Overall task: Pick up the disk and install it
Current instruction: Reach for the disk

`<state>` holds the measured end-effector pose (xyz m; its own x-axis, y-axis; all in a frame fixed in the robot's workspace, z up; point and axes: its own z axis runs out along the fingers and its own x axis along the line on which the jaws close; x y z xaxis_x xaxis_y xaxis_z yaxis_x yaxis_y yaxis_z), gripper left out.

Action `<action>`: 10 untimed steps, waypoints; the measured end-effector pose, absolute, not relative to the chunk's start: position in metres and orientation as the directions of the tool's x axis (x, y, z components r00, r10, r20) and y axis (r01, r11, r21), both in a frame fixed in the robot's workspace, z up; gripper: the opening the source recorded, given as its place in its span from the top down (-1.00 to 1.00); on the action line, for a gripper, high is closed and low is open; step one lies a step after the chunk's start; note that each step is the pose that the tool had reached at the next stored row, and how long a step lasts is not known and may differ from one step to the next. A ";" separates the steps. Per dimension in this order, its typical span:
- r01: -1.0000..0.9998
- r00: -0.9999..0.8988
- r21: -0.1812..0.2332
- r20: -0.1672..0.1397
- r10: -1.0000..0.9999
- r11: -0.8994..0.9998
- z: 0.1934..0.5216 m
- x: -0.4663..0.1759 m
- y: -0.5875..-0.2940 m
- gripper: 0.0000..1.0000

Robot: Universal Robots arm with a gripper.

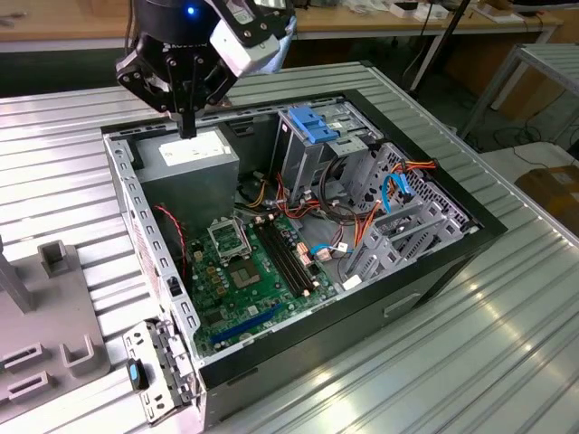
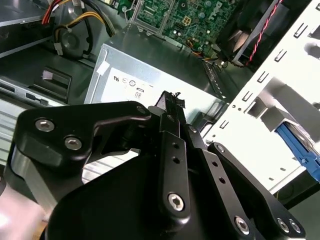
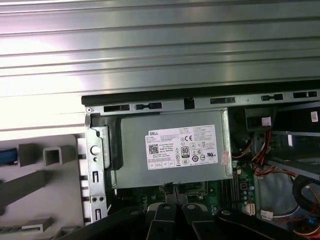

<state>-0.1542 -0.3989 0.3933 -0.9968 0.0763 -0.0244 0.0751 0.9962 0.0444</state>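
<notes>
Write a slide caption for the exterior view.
Gripper, shut and empty, hangs above the gray power supply in the open computer case on a ribbed metal table.

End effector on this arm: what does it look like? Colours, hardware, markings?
The end effector is matte black: two broad linkage arms tapering to slim fingers, joined by silver screws. A blue light glows above it, beside a white-grey block.

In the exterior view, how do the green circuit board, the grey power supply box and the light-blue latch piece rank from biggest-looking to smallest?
1. green circuit board, the widest spread.
2. grey power supply box, somewhat smaller, though it sits farther back, so its true size is unsure.
3. light-blue latch piece, clearly smallest.
</notes>
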 end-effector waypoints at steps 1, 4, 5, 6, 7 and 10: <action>0.075 -0.997 0.044 -0.024 0.076 0.996 0.393 -0.156 -0.399 0.79; 0.075 -0.997 0.044 -0.024 0.076 0.996 0.393 -0.163 -0.399 0.79; 0.075 -0.997 0.044 -0.024 0.076 0.996 0.393 -0.164 -0.399 0.79; 0.075 -0.997 0.044 -0.024 0.076 0.996 0.393 -0.167 -0.399 0.79; 0.075 -0.997 0.044 -0.024 0.076 0.996 0.393 -0.169 -0.399 0.79; 0.075 -0.997 0.044 -0.024 0.076 0.996 0.393 -0.173 -0.399 0.79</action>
<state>-0.1728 -0.3989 0.3933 -0.9968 0.0762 -0.0245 0.0751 0.9962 0.0444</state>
